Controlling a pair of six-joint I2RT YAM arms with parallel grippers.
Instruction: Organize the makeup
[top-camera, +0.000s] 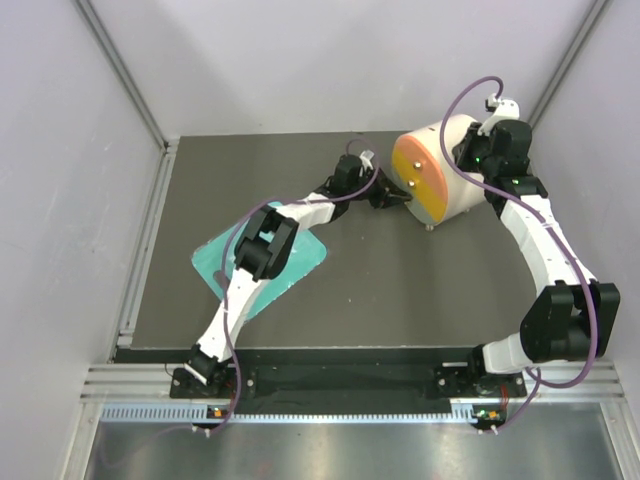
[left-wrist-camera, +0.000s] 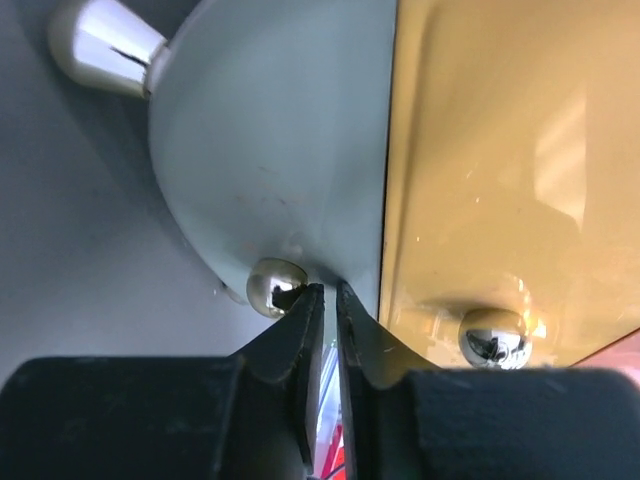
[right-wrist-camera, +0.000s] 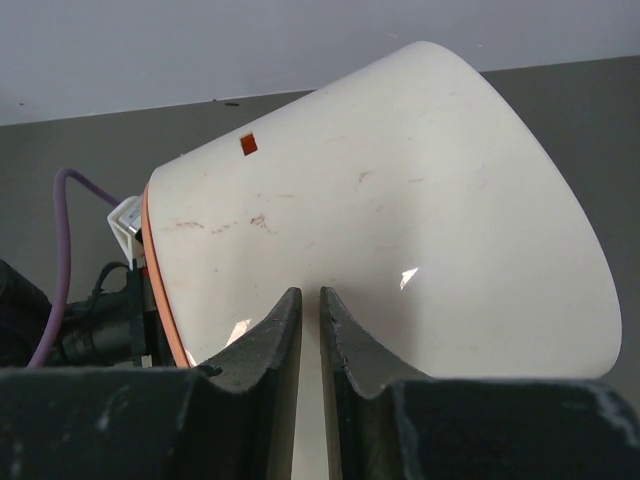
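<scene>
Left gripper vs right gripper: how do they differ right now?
Left gripper sits at the drum's orange-yellow front, tips beside a chrome knob; right gripper is at its plain white wall, behind. Left gripper's arm crosses the teal tray; right gripper's does not. Shared: both nearly closed, nothing visibly held.

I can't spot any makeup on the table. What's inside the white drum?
Nothing inside the white drum shows; its orange-yellow front covers the interior. Only three chrome knobs show there, the left hand beside one.
</scene>
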